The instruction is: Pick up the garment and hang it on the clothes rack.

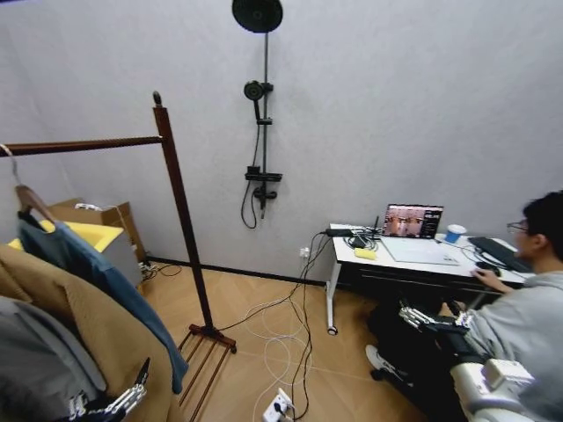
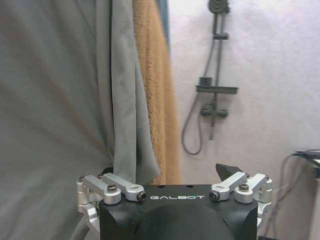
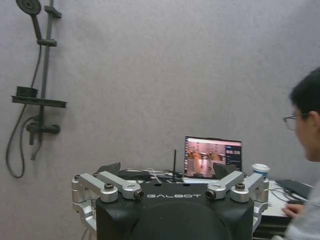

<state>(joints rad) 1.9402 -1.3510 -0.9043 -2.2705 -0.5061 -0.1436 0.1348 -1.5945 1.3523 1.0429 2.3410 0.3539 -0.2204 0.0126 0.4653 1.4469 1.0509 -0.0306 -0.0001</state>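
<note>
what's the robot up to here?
Not much yet. The garment hangs on the clothes rack beyond a tan coat and a grey jacket. The left gripper sits open, low beside the coats, holding nothing. The right gripper is open, low at the robot's right.

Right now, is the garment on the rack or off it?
On it: the garment hangs by its hanger from the rack bar. Neither gripper, left nor right, holds it.

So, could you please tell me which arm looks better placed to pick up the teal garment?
Probably the left. The left hand sits low beside the hanging clothes, close to the teal garment on the clothes rack. The right hand is over by the desk.
</note>
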